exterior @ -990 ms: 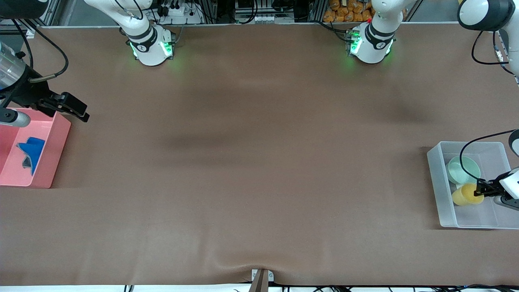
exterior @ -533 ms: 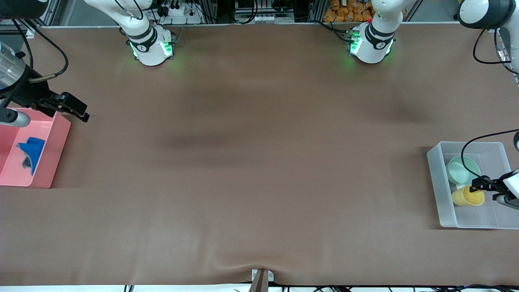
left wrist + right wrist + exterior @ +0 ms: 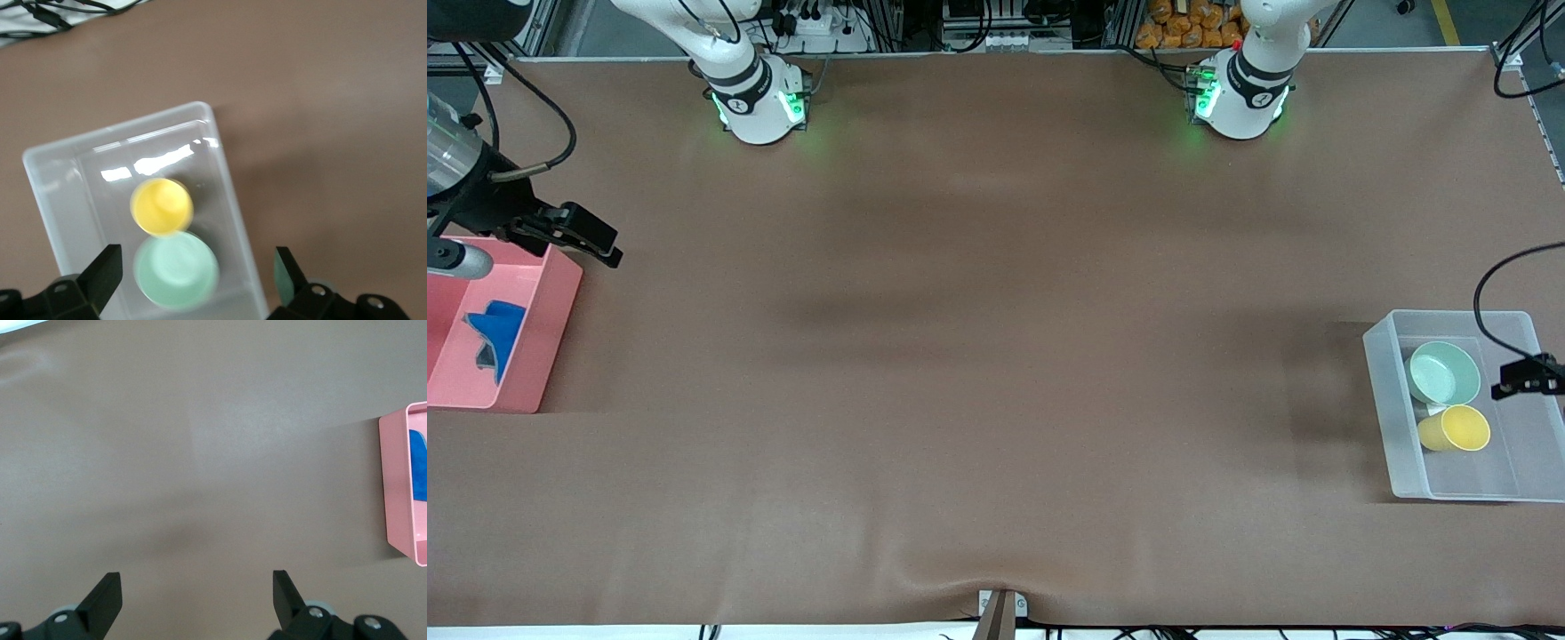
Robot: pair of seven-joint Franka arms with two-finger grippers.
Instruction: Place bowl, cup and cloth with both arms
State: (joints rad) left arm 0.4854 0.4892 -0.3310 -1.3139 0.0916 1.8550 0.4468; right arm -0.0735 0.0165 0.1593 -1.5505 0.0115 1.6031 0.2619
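The pale mint-green bowl point(image 3: 1445, 372) and the yellow cup point(image 3: 1456, 428) stand side by side in a clear plastic bin point(image 3: 1476, 478) at the left arm's end of the table, the cup nearer to the front camera. My left gripper point(image 3: 1510, 384) hangs open and empty above the bin. In the left wrist view its gripper point(image 3: 195, 267) is over the bowl point(image 3: 176, 270), with the cup point(image 3: 161, 206) touching it. The blue cloth point(image 3: 494, 332) lies in a pink bin point(image 3: 553, 338). My right gripper point(image 3: 605, 244) waits open over the table beside that bin.
The pink bin point(image 3: 397, 487) with a strip of the blue cloth point(image 3: 419, 470) shows at the edge of the right wrist view, and its gripper point(image 3: 193, 590) is over bare brown table. A cable loops above the clear bin point(image 3: 227, 173).
My left gripper has let go of the yellow cup, risen and drawn away toward the table's end. The cup stays in the clear bin. The right arm has not moved.
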